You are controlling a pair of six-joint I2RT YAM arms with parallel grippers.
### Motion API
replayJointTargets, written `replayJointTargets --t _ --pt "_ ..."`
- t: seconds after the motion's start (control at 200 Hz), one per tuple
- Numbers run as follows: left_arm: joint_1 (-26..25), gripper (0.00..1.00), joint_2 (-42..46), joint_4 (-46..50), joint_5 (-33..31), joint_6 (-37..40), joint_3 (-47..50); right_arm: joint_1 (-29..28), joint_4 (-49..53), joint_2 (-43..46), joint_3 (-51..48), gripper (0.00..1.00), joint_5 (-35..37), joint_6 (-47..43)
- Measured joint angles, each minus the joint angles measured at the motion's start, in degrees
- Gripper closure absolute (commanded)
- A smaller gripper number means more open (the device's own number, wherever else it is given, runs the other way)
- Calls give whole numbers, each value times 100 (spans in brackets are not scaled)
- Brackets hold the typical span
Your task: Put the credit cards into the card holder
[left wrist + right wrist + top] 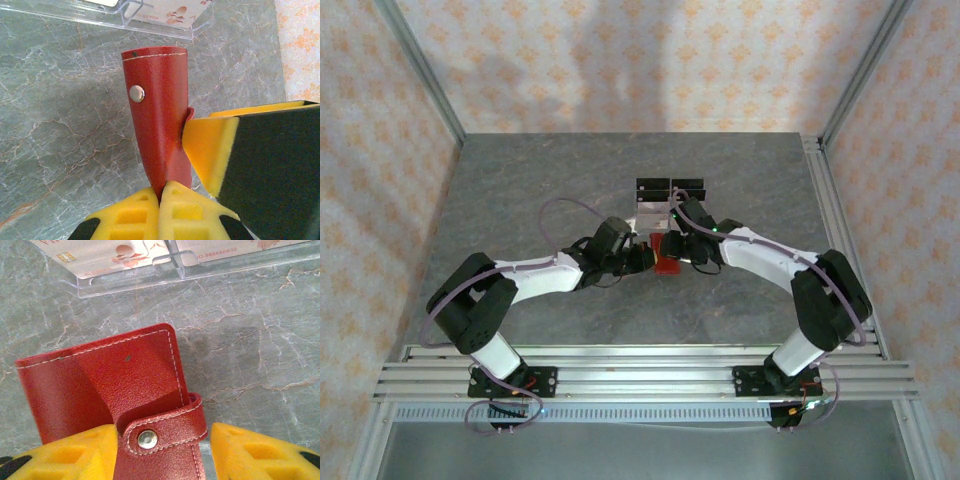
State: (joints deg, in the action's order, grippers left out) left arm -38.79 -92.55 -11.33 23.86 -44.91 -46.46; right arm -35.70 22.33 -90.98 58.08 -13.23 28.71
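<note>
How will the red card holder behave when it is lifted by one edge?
Probably fairly stiff: the card holder juts straight from the left tool without drooping. Its grained surface likely resists slipping; the snap strap may flex.

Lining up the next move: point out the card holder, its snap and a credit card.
card holder [100, 382]: right wrist view, front cover.
snap [146, 439]: right wrist view, metal stud centre.
credit card [102, 256]: right wrist view, printed face.

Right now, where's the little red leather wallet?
Mid-table in the top view, the red wallet is pinched by the left gripper, just below the clear plastic stand.
</note>
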Motion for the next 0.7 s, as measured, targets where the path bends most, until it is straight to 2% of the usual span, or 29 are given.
replayJointTargets --t 0.15,0.3,0.39,0.52,0.701 --pt "-24 100 0 0 13 0 0 0 -9 -4 -31 61 26 -20" --pt "-24 100 2 0 87 0 0 -15 -4 -4 -107 76 68 -68" --pt "-24 100 2 0 111 0 0 -26 -4 -4 -111 81 92 -68" --pt "-24 100 2 0 122 0 0 -33 28 -4 -111 100 153 -120" --pt "-24 100 2 2 120 0 0 74 153 -22 -120 100 219 -197"
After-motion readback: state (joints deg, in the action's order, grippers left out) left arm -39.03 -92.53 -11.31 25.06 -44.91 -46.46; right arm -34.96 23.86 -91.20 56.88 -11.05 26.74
